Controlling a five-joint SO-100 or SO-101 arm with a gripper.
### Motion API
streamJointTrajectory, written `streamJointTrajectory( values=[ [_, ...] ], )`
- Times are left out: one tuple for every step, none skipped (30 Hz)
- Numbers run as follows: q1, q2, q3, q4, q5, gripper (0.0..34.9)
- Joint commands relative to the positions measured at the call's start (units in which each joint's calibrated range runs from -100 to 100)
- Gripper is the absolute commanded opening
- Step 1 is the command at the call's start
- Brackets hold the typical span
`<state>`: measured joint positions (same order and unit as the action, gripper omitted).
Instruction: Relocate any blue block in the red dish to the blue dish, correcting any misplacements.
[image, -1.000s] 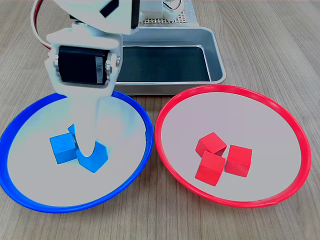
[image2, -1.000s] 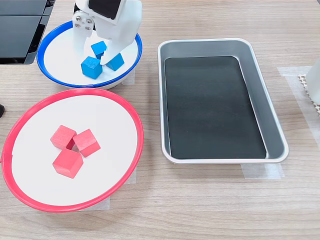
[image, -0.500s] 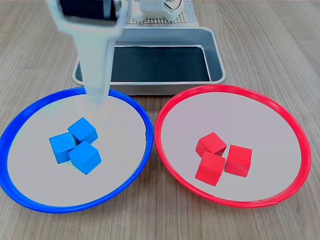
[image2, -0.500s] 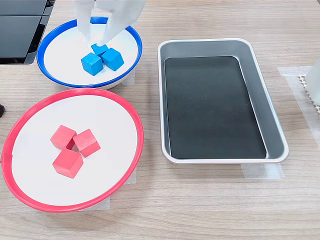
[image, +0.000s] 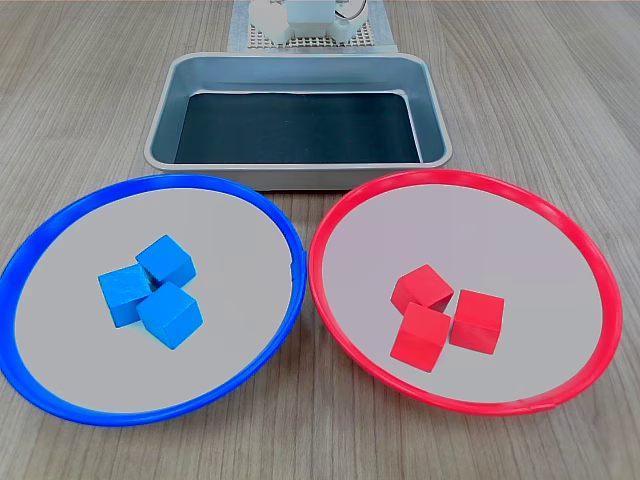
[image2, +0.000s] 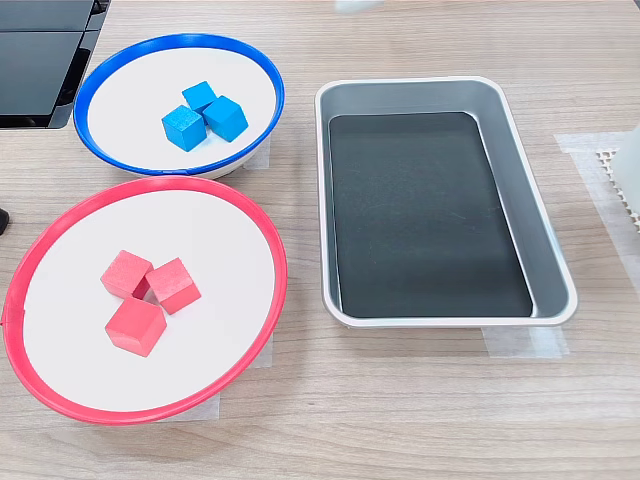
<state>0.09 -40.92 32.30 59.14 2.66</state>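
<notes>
Three blue blocks (image: 150, 290) clustered at the blue dish's (image: 60, 398) centre; red dish (image: 560, 230) at 3 o'clock; fingers out of view, state unknown.

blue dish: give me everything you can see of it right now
The blue dish is round and shallow with a bright blue rim and a pale grey inside, plastic by the look. It sits flat on the wooden table, on the first exterior view's left, very close beside the red dish; whether the rims touch is unclear. Three blue blocks lie clustered near its middle, touching each other. No red cube is in it.
</notes>
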Motion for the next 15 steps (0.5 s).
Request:
streamJointTrajectory(
  values=[
    [-0.8,-16.9,15.4,-4.0,-0.2,0.0],
    [-0.9,-20.5,19.5,-5.1,-0.3,0.0],
    [-1.0,-23.6,22.8,-5.8,-0.4,0.0],
    [-1.1,-26.8,25.9,-5.9,-0.4,0.0],
    [-1.2,-31.4,29.8,-5.5,-0.5,0.0],
    [-1.3,-33.5,31.7,-5.2,-0.5,0.0],
    [-1.5,-37.1,34.7,-4.5,-0.5,0.0],
    [-1.7,-40.0,37.2,-4.0,-0.6,0.0],
    [-1.9,-43.0,39.9,-3.6,-0.8,0.0],
    [-1.9,-45.3,42.1,-3.5,-1.0,0.0],
    [-2.0,-47.5,44.2,-3.3,-1.2,0.0],
    [-2.0,-48.9,45.8,-3.2,-1.4,0.0],
    [-2.0,-50.6,47.8,-3.0,-1.6,0.0],
    [-2.0,-51.6,49.0,-3.0,-1.7,0.0],
    [-2.0,-52.9,50.6,-2.8,-1.8,0.0]
  ],
)
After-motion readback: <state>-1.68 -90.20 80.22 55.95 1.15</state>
